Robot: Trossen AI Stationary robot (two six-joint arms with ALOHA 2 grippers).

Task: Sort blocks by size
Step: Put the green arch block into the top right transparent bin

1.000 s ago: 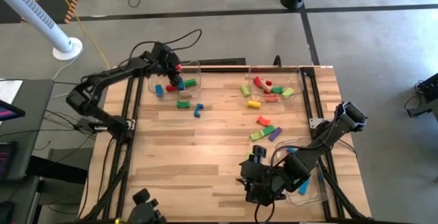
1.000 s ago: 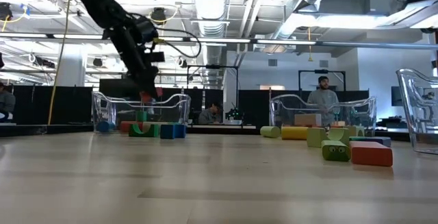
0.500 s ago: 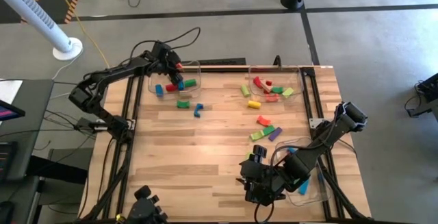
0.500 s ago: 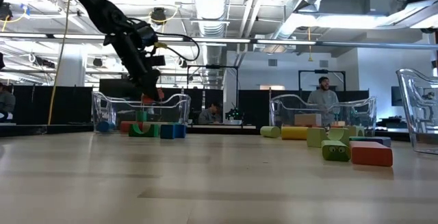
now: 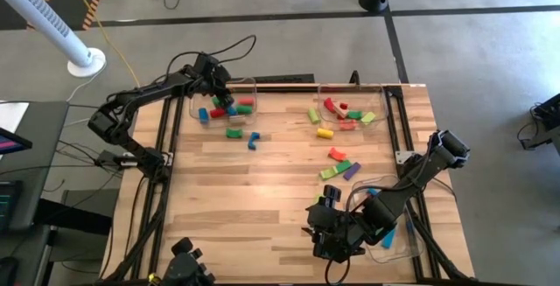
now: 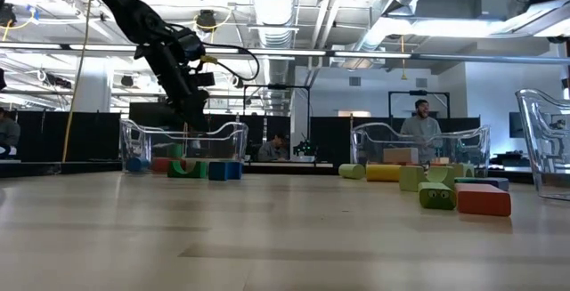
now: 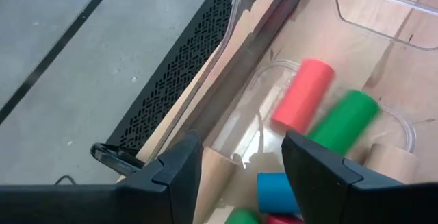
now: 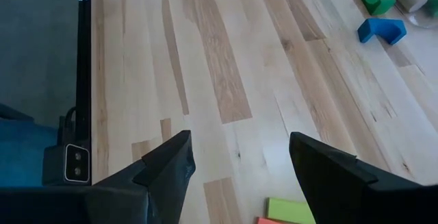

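Over the far-left clear tray [image 5: 252,83], left gripper [image 7: 239,159] fingers apart and empty above red cylinder [image 7: 302,95], right gripper [image 8: 236,157] open near the bench [image 5: 262,198] front edge

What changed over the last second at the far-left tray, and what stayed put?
The left gripper, above the far-left tray, let go of a red cylinder, which now lies inside the tray beside a green cylinder; its fingers stand open. The right gripper stayed open high over the near edge of the table, and the loose blocks did not move.
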